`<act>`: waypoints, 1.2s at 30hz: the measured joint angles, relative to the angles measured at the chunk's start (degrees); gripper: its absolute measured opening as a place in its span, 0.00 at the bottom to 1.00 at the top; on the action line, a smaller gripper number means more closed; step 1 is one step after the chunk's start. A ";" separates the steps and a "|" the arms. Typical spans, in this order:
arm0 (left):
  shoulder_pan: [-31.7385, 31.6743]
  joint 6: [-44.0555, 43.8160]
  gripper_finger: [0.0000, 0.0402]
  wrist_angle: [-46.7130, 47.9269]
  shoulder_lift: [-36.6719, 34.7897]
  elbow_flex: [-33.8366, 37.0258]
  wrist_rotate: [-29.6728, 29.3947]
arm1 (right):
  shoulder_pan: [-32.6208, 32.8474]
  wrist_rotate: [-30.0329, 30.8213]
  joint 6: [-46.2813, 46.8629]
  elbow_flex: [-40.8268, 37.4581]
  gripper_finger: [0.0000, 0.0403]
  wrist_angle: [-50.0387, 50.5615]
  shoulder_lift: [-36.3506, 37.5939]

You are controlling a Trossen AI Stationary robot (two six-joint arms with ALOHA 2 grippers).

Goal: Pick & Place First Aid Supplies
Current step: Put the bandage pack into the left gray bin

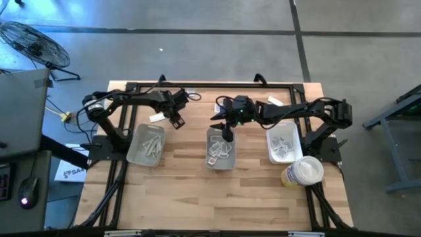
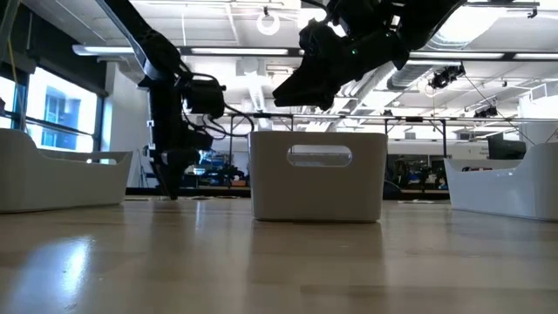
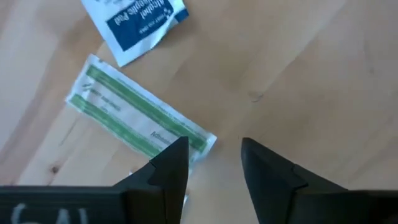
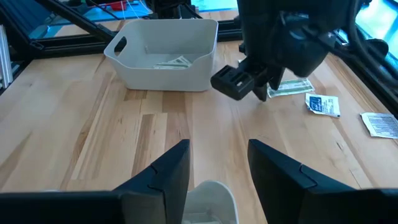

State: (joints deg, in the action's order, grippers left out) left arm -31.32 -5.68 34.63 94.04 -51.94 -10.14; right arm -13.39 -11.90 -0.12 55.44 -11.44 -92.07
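Three trays stand in a row on the wooden surface [image 1: 197, 191] in the high view: a left tray [image 1: 146, 145] with pale strips, a middle tray [image 1: 220, 149] with small packets, and a right tray [image 1: 284, 143] with white-grey sachets, beside a round white tub [image 1: 302, 172]. That view gives only the layout; the left gripper [image 1: 176, 120] sits past the left tray's far corner, near a loose packet [image 1: 156, 117].

Only the left wrist view shows the detail there: a green-striped strip [image 3: 138, 113] lies flat on the wood, one end touching or slipping under one finger [image 3: 169, 168], the jaws parted and holding nothing. A blue-printed sachet [image 3: 138, 20] lies just beyond it.

The right gripper [image 1: 226, 134] hangs over the middle tray; its wrist view shows its jaws partly open and empty above the tray's rim [image 4: 208, 190]. The low view shows it above the tray, not inside.
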 joint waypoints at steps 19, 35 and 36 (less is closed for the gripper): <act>-2.74 -0.05 0.32 -0.72 2.08 -0.11 0.94 | 0.00 -0.02 -0.17 0.00 0.38 0.00 0.00; -2.87 -0.06 0.01 -0.68 2.15 -0.99 0.55 | 0.00 -0.44 1.60 0.00 0.39 0.08 0.00; -2.89 -0.06 0.01 0.11 1.90 -1.21 0.13 | 0.08 -0.44 1.60 0.00 0.39 0.24 0.00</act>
State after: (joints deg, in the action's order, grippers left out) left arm -34.21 -5.74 34.75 95.94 -53.16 -10.01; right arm -13.31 -12.34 1.48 55.44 -11.21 -92.07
